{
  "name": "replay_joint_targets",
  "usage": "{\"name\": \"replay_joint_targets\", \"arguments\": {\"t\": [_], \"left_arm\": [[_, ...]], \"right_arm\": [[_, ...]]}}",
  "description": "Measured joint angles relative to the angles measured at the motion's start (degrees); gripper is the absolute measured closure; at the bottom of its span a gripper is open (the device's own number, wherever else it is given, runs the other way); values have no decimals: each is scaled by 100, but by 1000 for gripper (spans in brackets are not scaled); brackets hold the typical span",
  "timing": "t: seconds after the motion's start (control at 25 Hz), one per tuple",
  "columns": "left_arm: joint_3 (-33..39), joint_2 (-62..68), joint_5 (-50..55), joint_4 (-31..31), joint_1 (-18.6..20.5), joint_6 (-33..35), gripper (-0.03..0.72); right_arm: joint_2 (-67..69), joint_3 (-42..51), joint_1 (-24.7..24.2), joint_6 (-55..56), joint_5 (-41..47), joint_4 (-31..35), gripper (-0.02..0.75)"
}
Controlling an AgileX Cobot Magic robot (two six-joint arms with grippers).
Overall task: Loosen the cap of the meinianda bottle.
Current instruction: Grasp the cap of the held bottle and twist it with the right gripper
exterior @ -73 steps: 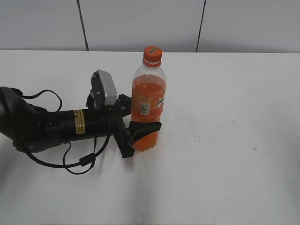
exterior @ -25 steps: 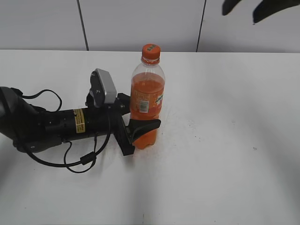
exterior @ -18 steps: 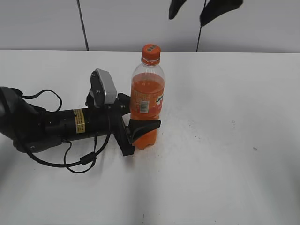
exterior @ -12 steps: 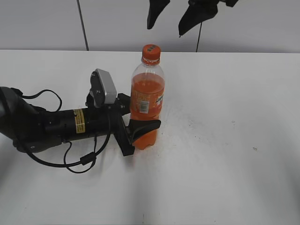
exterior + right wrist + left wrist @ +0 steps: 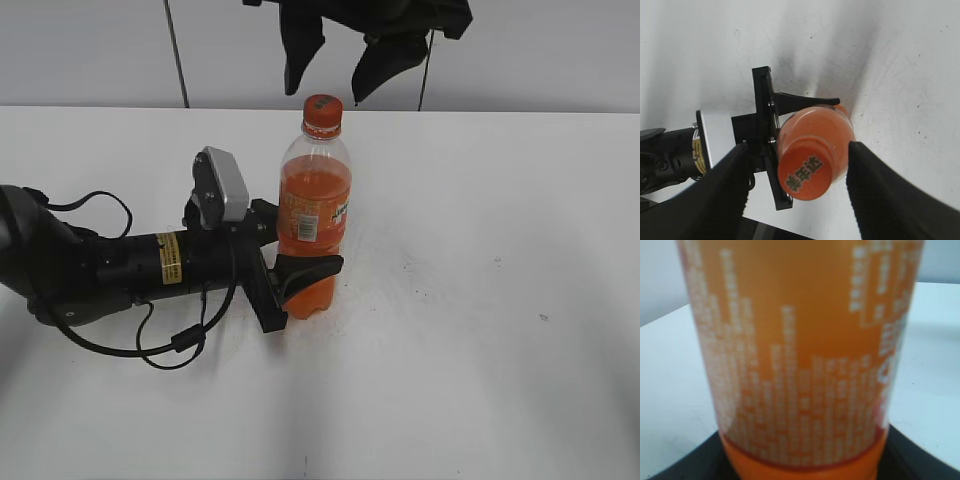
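The meinianda bottle stands upright on the white table, full of orange drink, with its orange cap on. My left gripper is shut on the bottle's lower body from the left. The bottle's label fills the left wrist view. My right gripper hangs open just above the cap, one finger on each side. In the right wrist view the cap with its dark lettering sits between the open fingers, untouched.
My left arm lies low along the table's left side with a loose black cable. The white table runs to a grey panelled wall at the back.
My right gripper has come in from the right, moving left to just above the cap. The bottle and the left gripper have not moved.
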Motion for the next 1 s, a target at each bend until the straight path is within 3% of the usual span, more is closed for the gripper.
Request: {"name": "replay_joint_targets", "arguments": {"t": [1.0], "left_arm": [[0,0,6,-29,0,0,291]], "right_arm": [[217,-6,0,-197,5,62,279]]}}
